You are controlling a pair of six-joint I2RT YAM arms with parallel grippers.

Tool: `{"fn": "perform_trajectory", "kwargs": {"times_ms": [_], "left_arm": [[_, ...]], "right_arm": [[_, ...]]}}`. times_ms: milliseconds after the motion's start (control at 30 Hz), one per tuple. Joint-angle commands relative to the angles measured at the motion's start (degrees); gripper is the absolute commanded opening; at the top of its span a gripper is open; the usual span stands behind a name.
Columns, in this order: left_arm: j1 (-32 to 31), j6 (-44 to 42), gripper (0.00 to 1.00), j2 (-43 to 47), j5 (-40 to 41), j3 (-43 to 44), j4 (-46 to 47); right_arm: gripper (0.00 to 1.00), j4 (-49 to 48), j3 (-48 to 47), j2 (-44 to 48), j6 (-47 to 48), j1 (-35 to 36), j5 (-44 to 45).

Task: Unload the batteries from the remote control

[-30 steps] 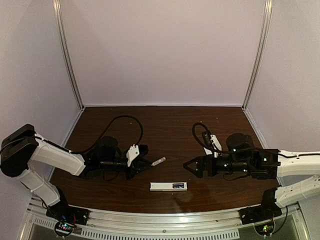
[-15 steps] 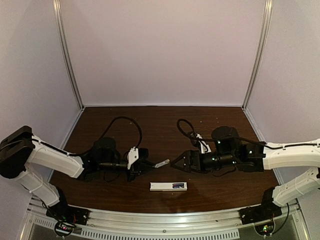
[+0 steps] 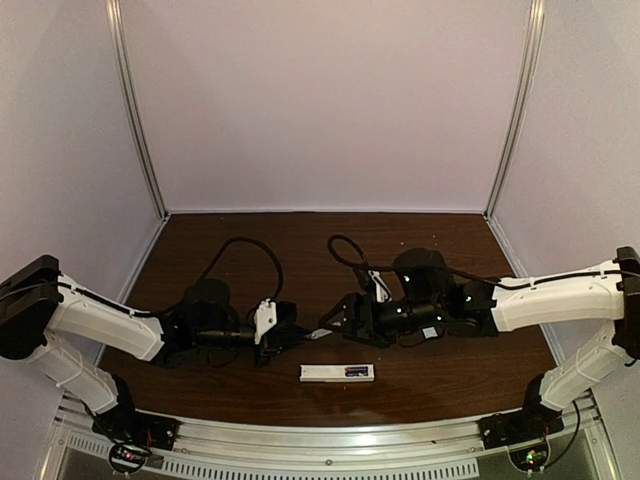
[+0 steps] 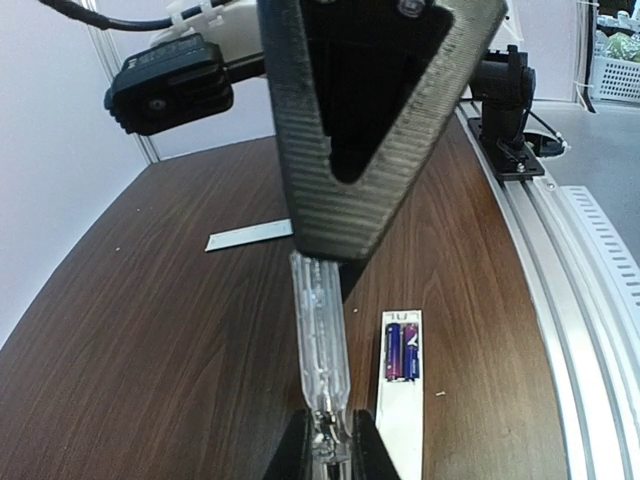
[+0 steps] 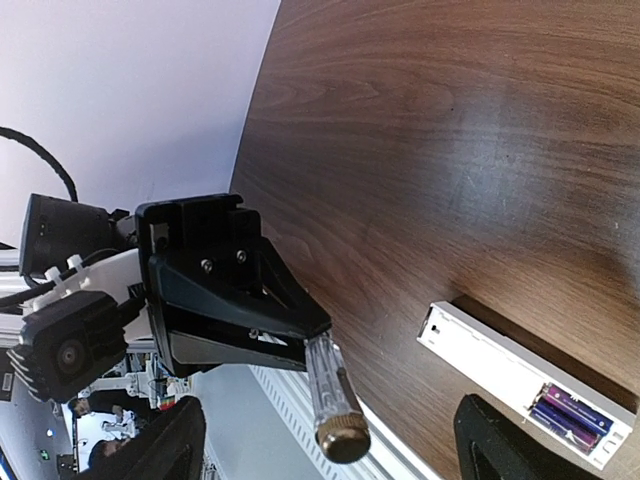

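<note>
- The slim white rectangular plastic remote control (image 3: 330, 372) lies flat on the dark brown wooden table (image 3: 430, 250). It is near the front edge, between the two arms, and neither arm touches it.
- Its dark battery recess faces up, uncovered, at the end nearer the right arm. Two small bluish-purple cylindrical batteries (image 4: 402, 350) sit side by side inside it. From overhead they read only as a dark blue patch.
- The left gripper (image 4: 330, 452) is clamped on a thin screwdriver with a pale translucent handle (image 4: 320, 340), held just beyond the remote and clear of it. Only the fingertips show, at the bottom edge of the left wrist view. The metal part of the tool is visible between them.
- The working tip cannot be made out in any view. The right wrist view shows a round, dull metallic cap on the free end.
- The right gripper (image 3: 336, 318) has its black fingers (image 5: 175, 440) spread wide, one on each side of that free end. There is a gap on both sides and no contact is visible.
- In the left wrist view, one dark triangular finger of the right gripper fills the upper frame and blocks the screwdriver's far end.
- A thin flat white cover strip (image 4: 250, 236) lies on the table beyond the screwdriver, well apart from the remote. One end is cut off behind that finger. I cannot pick it out from overhead.
</note>
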State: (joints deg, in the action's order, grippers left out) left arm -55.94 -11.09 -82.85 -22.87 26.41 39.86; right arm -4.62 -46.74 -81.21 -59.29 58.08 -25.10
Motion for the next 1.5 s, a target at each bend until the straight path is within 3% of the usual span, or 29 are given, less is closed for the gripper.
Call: {"fn": "perform_trajectory", "kwargs": {"times_ms": [0,600,1233,1467], "left_arm": [[-1.0,-1.0,0.00,1.4,1.2,0.2,1.3],[-2.9,-1.1,0.00,0.8,4.3,1.3,-0.2],[-3.5,-1.7,0.00,0.8,4.9,1.4,-0.8],[-3.6,-1.8,0.02,0.8,5.2,1.4,-0.9]], "right_arm": [[0.85,-1.7,-2.7,-2.1,-2.0,-0.3,-0.4],[0.46,-4.4,-5.0,-8.5,-3.1,-0.2,-5.8],[0.22,-4.0,-5.4,-9.5,-2.7,0.0,-6.7],[0.03,-4.5,-5.1,-9.9,-2.3,0.2,-7.3]]}}
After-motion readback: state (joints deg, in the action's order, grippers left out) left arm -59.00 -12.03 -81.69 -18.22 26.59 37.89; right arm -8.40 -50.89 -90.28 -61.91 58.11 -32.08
